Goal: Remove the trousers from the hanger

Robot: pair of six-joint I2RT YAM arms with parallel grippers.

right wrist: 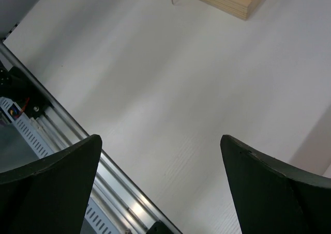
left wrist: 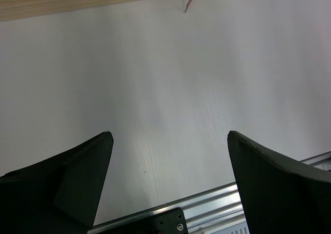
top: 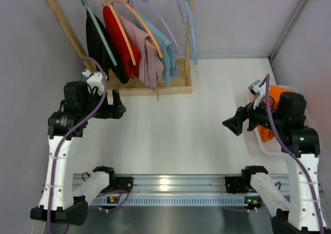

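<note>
White table (top: pixel 201 110) under left hand (left wrist: pixel 168 136) and right hand (right wrist: pixel 160 137), both spread; pink garment (top: pixel 148 56) overlaps trousers (top: pixel 165 50).

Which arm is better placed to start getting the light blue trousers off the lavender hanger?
Right, probably. The right arm can come in from the clearer side of the wooden rack where the light blue cloth trousers hang on the thin lavender hanger; the left arm has other clothes in between. Both arms' jaws are open and empty.
</note>
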